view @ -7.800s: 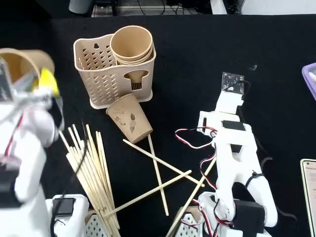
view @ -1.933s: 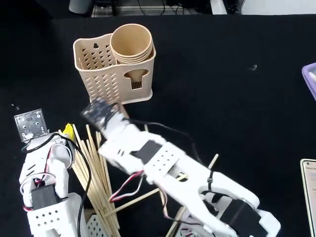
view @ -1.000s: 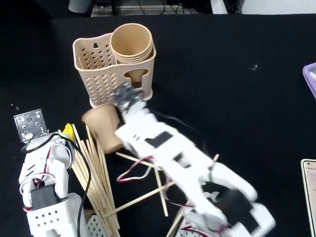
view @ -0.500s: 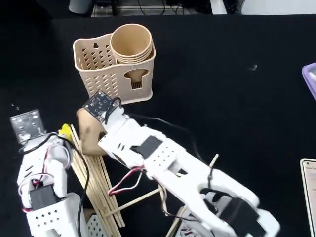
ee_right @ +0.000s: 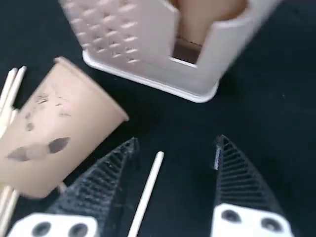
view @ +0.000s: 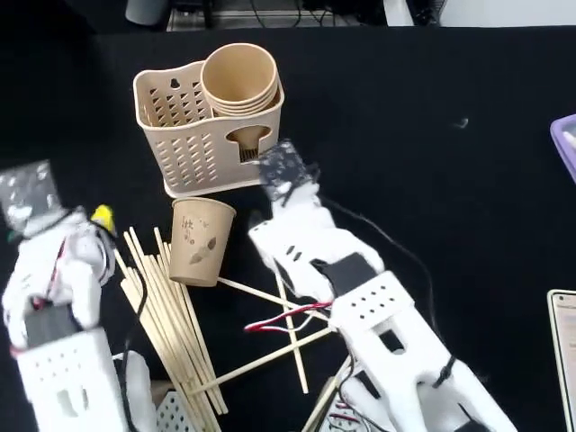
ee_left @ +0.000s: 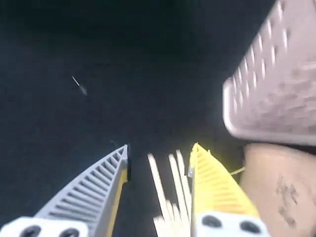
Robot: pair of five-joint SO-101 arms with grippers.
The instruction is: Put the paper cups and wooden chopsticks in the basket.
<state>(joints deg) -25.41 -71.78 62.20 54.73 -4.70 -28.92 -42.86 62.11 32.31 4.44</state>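
One loose paper cup (view: 198, 245) sits on the black tabletop (view: 432, 135) just in front of the basket (view: 180, 144), apart from it. Its long axis runs from the basket toward the arms' bases, with the wider end toward the basket. I cannot tell whether it lies flat or is tipped up. In the basket's right-hand compartment, as the high view shows it, a stack of paper cups (view: 239, 79) stands upright with the mouths up.

A bundle of wooden chopsticks (view: 166, 301) lies just beside the loose cup, on its left in the high view. Their long axes run nearly parallel, from the near edge toward the basket, with the far tips leaning slightly left. A few more crossed chopsticks (view: 293, 348) lie over one another to the right, partly under the right arm.

My right hand (ee_right: 176, 139) is spread and holds nothing. It hangs low in front of the basket, with the loose cup just beside one finger. A single chopstick (ee_right: 148, 190) on the tabletop points its end into the gap between the jaws.

My left hand (ee_left: 160, 147) is also spread and empty. It is over the far tips of the bundle, which point out between its jaws. The basket's corner and the cup lie off to the yellow finger's side.
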